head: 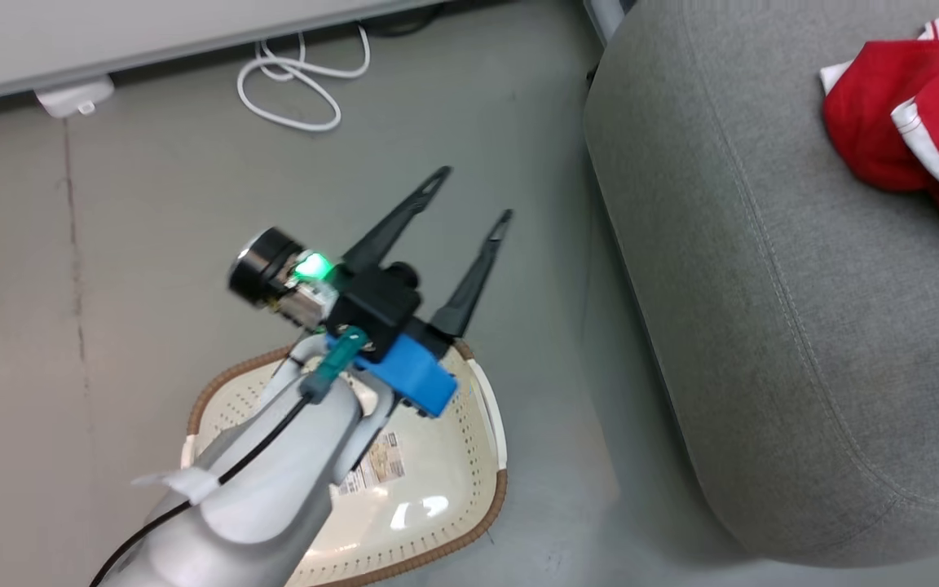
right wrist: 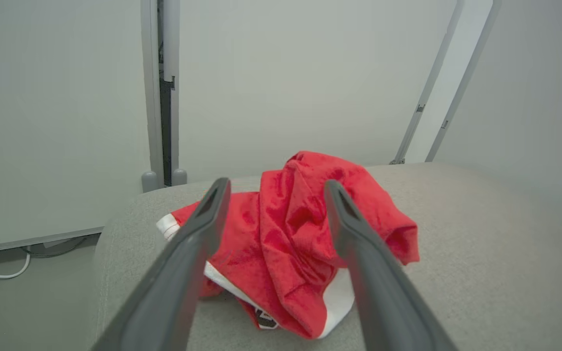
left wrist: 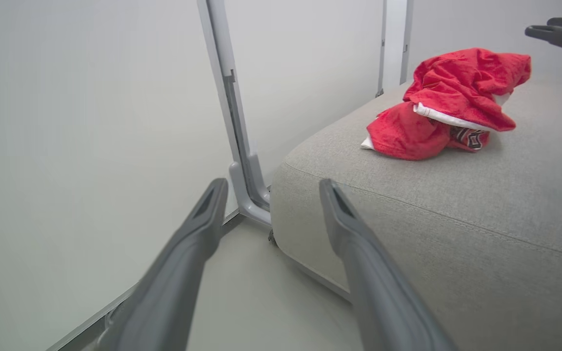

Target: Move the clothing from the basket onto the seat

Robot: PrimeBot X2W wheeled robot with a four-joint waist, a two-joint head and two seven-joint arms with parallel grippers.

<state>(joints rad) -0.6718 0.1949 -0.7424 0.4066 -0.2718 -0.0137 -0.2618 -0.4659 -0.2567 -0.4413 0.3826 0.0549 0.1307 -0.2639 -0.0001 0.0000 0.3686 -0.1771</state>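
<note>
The clothing [right wrist: 291, 229] lay heaped on the seat [head: 763, 285] just ahead of the right gripper [right wrist: 276, 184], whose fingers were spread and empty, while the left gripper [head: 476, 192], likewise spread, hung over the basket [head: 437, 489] with the heap well off to its right.

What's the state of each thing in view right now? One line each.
left gripper: jaws open, holding nothing.
right gripper: jaws open, holding nothing, pointed at the clothing.
clothing: crumpled in a heap on the seat.
basket: upright on the floor, label showing, no clothing in the visible part; the arm hides the rest.
seat: bears the clothing.
white cable: coiled loose on the floor.
</note>
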